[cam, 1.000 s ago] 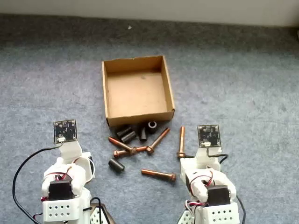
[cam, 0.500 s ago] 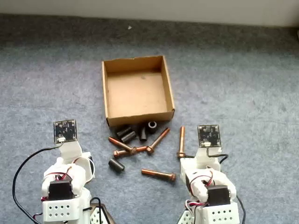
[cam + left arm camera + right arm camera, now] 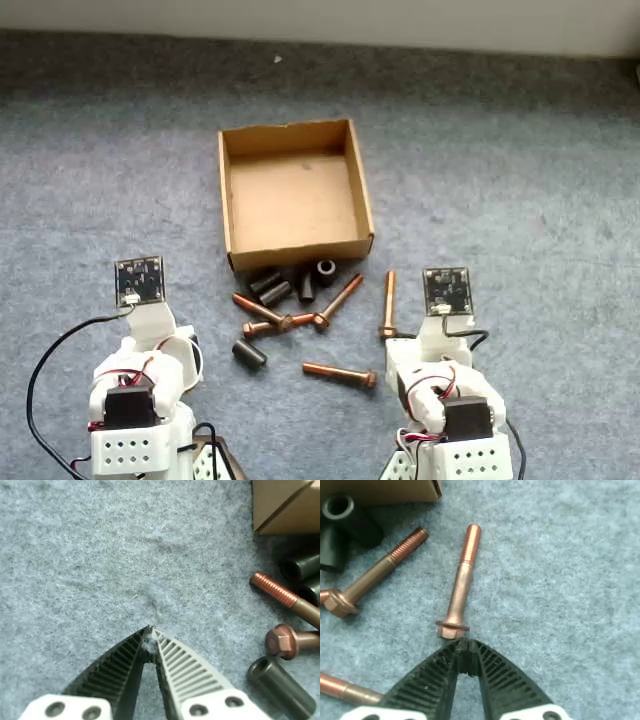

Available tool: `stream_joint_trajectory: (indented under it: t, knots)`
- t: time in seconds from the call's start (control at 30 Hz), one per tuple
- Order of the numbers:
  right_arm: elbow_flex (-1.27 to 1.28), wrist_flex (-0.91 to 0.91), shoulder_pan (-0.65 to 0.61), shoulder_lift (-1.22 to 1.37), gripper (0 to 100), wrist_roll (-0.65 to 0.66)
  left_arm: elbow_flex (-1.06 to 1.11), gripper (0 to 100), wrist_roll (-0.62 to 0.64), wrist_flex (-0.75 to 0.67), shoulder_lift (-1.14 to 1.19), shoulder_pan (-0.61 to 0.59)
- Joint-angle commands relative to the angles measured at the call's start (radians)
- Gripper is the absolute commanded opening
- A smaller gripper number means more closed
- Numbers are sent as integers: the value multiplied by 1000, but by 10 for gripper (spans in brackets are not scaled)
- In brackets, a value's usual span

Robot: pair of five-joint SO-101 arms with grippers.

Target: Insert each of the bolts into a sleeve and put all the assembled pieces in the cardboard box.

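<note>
The open cardboard box (image 3: 285,130) stands on the carpet with nothing inside. Just in front of it lie several copper bolts, among them one (image 3: 388,300) pointing away from me and one (image 3: 338,373) lying crosswise. Several black sleeves (image 3: 275,290) cluster by the box wall, and one sleeve (image 3: 249,353) lies apart. My left gripper (image 3: 149,632) is shut and holds nothing, low over bare carpet beside a sleeve (image 3: 277,680) and a bolt head (image 3: 280,641). My right gripper (image 3: 465,642) is shut and holds nothing, its tips just short of a bolt's head (image 3: 452,629).
Grey carpet runs all round the box and the parts. The left arm (image 3: 140,340) and the right arm (image 3: 445,340) sit at the near edge, either side of the pile. A pale wall strip runs along the far side.
</note>
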Motion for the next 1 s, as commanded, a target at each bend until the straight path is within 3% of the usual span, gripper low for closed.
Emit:
stream_joint_trajectory:
  t: [0.0, 0.17, 0.4, 0.6, 0.73, 0.97]
  knots:
    - [151, 8, 5, -12, 4, -5, 19, 21, -5, 5, 1, -8]
    - [74, 7, 8, -12, 6, 32, 19, 21, -5, 5, 1, -7]
    - [-145, -53, 8, -12, 6, 450, 19, 22, -6, 5, 1, -7]
    - [-285, -130, 2, 1, 7, 413, 19, 23, -6, 5, 1, -5]
    - [-392, -130, -74, 24, 7, 413, 19, 24, -6, 3, 1, -5]
    - [-579, -130, -269, 469, 7, 411, 19, 24, -8, 5, 1, -5]
